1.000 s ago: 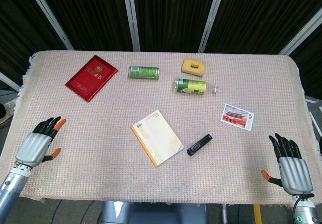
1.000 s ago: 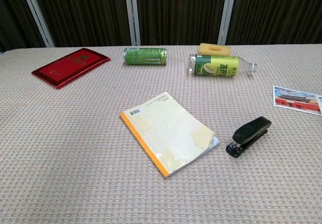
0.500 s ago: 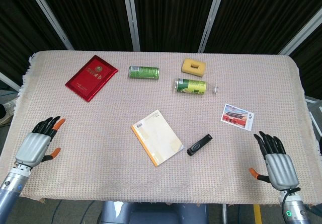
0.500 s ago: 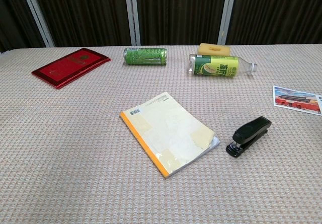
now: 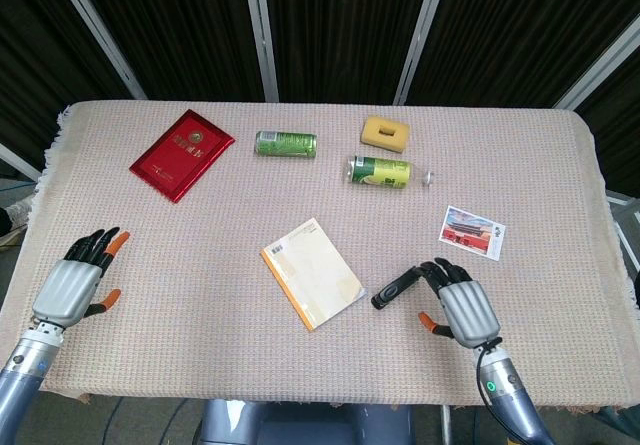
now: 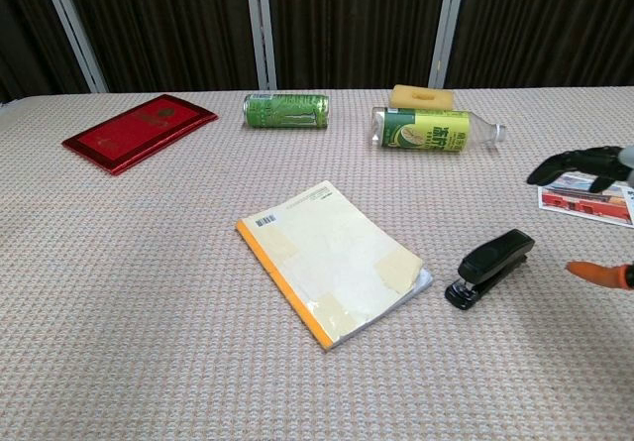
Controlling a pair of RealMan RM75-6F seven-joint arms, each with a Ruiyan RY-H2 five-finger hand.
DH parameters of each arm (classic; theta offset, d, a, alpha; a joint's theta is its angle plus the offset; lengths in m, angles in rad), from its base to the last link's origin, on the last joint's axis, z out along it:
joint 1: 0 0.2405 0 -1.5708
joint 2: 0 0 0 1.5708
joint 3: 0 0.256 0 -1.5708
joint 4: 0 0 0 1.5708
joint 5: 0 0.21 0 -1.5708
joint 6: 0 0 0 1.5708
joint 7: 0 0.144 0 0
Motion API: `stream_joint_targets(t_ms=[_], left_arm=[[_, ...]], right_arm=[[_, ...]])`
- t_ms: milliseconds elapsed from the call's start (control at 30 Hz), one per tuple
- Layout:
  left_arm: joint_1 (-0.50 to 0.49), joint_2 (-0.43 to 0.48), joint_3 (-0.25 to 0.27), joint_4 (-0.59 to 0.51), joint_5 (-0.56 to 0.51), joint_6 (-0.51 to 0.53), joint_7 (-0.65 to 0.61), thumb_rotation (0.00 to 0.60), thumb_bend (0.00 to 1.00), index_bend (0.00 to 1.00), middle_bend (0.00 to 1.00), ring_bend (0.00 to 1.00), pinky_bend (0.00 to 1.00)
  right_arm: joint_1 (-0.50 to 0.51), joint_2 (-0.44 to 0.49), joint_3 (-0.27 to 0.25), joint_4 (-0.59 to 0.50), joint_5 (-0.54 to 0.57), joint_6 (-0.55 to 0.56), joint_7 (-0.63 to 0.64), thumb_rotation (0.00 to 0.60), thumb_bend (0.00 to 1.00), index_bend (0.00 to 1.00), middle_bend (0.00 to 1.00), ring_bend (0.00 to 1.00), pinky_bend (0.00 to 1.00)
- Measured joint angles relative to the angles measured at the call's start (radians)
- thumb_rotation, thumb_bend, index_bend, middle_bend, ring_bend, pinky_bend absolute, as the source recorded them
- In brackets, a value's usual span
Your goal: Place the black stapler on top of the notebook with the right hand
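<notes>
The black stapler (image 5: 396,287) (image 6: 489,267) lies on the cloth just right of the notebook (image 5: 312,272) (image 6: 336,260), a pale book with an orange spine, lying flat. My right hand (image 5: 458,303) (image 6: 592,168) hovers beside the stapler's right end with fingers spread and nothing in it; the chest view shows only its fingertips at the right edge. At the near left corner of the table my left hand (image 5: 74,283) is also empty, fingers apart, and the chest view does not show it.
A red booklet (image 5: 182,153) lies at the back left. A green can (image 5: 286,144), a green-labelled bottle (image 5: 384,172) and a yellow sponge (image 5: 386,131) lie along the back. A postcard (image 5: 472,231) sits right of the stapler.
My right hand has moved leftward from the table's near right corner to just beside the stapler and now shows in the chest view. The left hand, stapler and notebook have not moved.
</notes>
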Motion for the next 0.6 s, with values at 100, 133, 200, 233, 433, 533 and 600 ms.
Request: stream_joint_targets(t_ms=[100,133,200,233,433,533,600], left_arm=[[-0.003,-0.004,-0.004,0.008,-0.014,-0.012,-0.001,0.6,0.31,0.0,0.0,0.0,0.12],[-0.004,-0.005,-0.005,0.01,-0.017,-0.015,0.001,0.6,0.31,0.0,0.0,0.0,0.12],[-0.007,-0.009,-0.006,0.012,-0.022,-0.022,0.007,0.6,0.31,0.0,0.0,0.0,0.12],[-0.008,-0.011,-0.007,0.013,-0.023,-0.024,0.01,0.6,0.31,0.0,0.0,0.0,0.12],[-0.013,-0.021,-0.011,0.019,-0.037,-0.033,0.032,0.6,0.31,0.0,0.0,0.0,0.12],[-0.016,-0.025,-0.014,0.023,-0.049,-0.044,0.041,0.6,0.31,0.0,0.0,0.0,0.12],[-0.019,-0.029,-0.016,0.026,-0.058,-0.054,0.046,0.6,0.31,0.0,0.0,0.0,0.12]], right_arm=[[0.031,-0.026,0.014,0.022,0.015,-0.036,-0.001,0.6,0.25,0.22,0.21,0.15,0.27],[0.042,-0.035,0.019,0.03,0.022,-0.053,0.0,0.6,0.25,0.22,0.21,0.15,0.27],[0.056,-0.047,0.026,0.044,0.033,-0.075,0.0,0.6,0.25,0.22,0.21,0.15,0.27],[0.067,-0.055,0.03,0.056,0.04,-0.091,0.002,0.6,0.25,0.22,0.21,0.15,0.27],[0.119,-0.095,0.048,0.121,0.086,-0.163,0.035,0.6,0.25,0.22,0.21,0.15,0.27],[0.134,-0.114,0.05,0.157,0.098,-0.187,0.057,0.6,0.26,0.22,0.21,0.15,0.27],[0.144,-0.126,0.05,0.18,0.104,-0.201,0.071,0.6,0.26,0.22,0.21,0.16,0.27]])
